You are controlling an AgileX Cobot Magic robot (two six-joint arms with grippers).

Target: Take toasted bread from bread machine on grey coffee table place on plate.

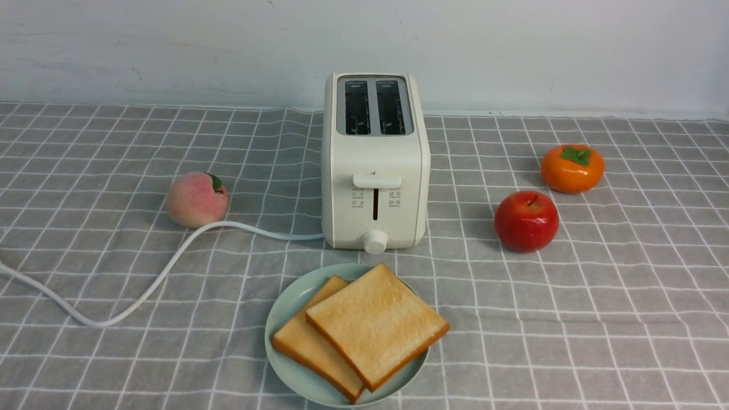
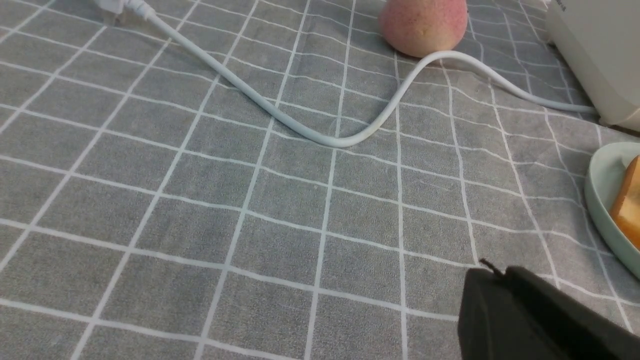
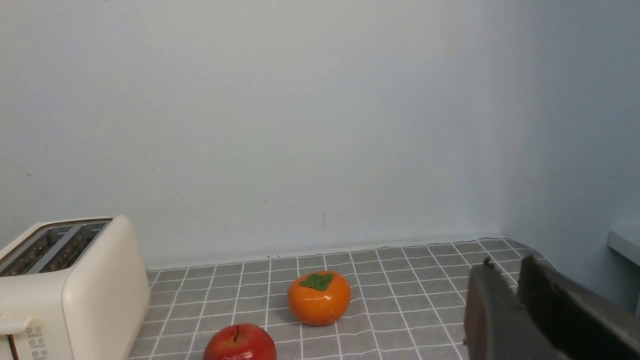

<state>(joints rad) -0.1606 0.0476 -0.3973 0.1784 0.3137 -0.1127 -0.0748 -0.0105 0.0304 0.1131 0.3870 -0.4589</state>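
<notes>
Both slices of toasted bread (image 1: 364, 330) lay flat on the plate (image 1: 283, 312), the upper slice overlapping the lower one and jutting a little past the rim, golden faces up. The plate sat on the table (image 1: 598, 319) just in front of the bread machine (image 1: 374, 162), whose two slots stood dark and its lever was up near the top of its slit. Its white cord (image 1: 142, 285) snaked off across the cloth, curling close past a peach (image 1: 197, 199). And the left fingers (image 2: 492, 272)? They were pressed together, a dark wedge with no gap showing, pinching nothing, hovering over bare grid cloth. Off to one side of them the plate's pale rim (image 2: 602, 200) and a corner of crust (image 2: 631, 205) were near, not touching; the cord (image 2: 330, 139) looped well beyond their tips, the peach (image 2: 423, 25) farther out still, and the bread machine's corner (image 2: 600, 50) beyond the plate. Over to the right fingers (image 3: 505, 280): two dark blades with only a thin slit between them near the tips, holding nothing, raised and aimed toward the pale wall. Well out ahead of them sat a persimmon (image 3: 319, 297), an apple (image 3: 240, 343) nearer the camera beside it, and to the left of both, the bread machine (image 3: 70, 285) with its slots in sight. From the front, the apple (image 1: 526, 221) and persimmon (image 1: 572, 168) stood apart on the table.
</notes>
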